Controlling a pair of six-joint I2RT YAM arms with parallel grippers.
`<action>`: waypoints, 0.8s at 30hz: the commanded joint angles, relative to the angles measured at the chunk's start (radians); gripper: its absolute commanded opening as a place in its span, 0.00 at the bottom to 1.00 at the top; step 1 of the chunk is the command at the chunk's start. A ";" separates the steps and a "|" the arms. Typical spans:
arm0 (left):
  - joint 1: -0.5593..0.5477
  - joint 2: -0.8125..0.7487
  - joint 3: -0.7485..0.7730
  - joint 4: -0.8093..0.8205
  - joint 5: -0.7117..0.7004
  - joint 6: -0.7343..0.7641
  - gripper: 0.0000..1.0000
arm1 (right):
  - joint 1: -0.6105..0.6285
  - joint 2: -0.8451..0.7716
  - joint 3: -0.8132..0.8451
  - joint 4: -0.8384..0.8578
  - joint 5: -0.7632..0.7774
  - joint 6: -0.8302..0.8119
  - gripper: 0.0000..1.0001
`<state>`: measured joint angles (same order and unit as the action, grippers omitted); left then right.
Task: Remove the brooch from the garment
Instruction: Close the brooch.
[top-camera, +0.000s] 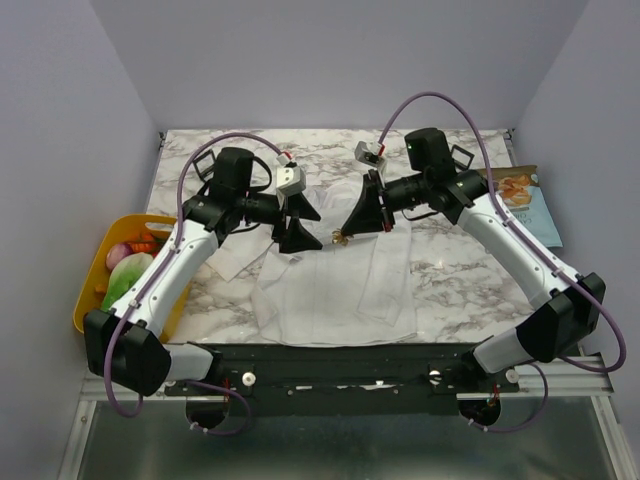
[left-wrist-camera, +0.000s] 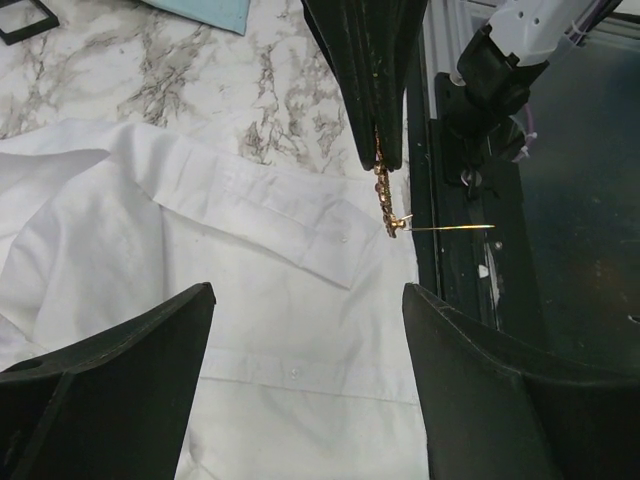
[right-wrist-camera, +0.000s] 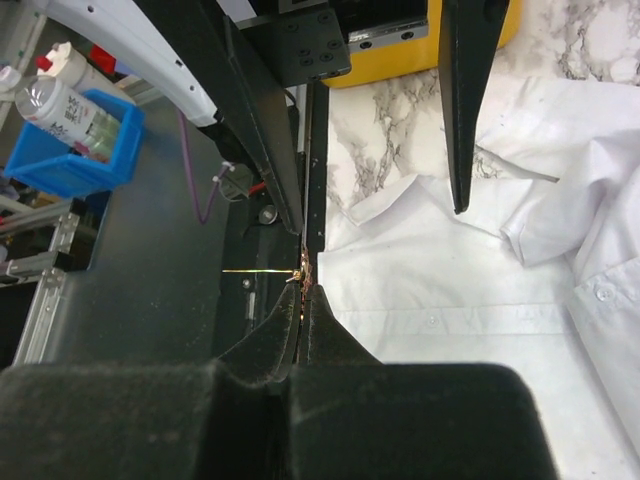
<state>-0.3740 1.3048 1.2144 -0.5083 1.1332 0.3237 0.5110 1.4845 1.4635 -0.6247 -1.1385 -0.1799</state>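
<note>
The white shirt (top-camera: 330, 290) lies flat on the marble table, collar towards the back. My right gripper (top-camera: 346, 232) is shut on the small brooch (top-camera: 340, 238) and holds it high above the collar area. In the right wrist view the brooch (right-wrist-camera: 305, 272) shows edge-on at the shut fingertips (right-wrist-camera: 303, 295), gold and reddish, its thin pin sticking out free to the left. In the left wrist view the brooch (left-wrist-camera: 385, 195) hangs from the right fingers (left-wrist-camera: 370, 80) over the shirt (left-wrist-camera: 250, 300). My left gripper (top-camera: 300, 225) is open and empty over the shirt, next to the right one.
A yellow basket (top-camera: 92, 285) of toy food stands at the table's left edge. A book (top-camera: 525, 200) lies at the right. A black square palette (left-wrist-camera: 25, 20) lies beyond the shirt. A blue bin (right-wrist-camera: 75, 130) with a bottle sits off the table.
</note>
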 joint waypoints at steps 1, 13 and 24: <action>0.001 -0.024 -0.050 0.109 0.069 -0.110 0.86 | -0.002 -0.007 -0.025 0.055 0.008 0.057 0.00; -0.043 0.027 -0.061 0.252 -0.039 -0.241 0.86 | 0.000 0.017 -0.042 0.137 0.092 0.129 0.00; -0.059 0.074 -0.042 0.274 -0.154 -0.264 0.81 | 0.000 0.034 -0.043 0.141 0.080 0.135 0.00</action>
<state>-0.4225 1.3689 1.1595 -0.2699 1.0519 0.0803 0.5110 1.5078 1.4300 -0.5049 -1.0622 -0.0589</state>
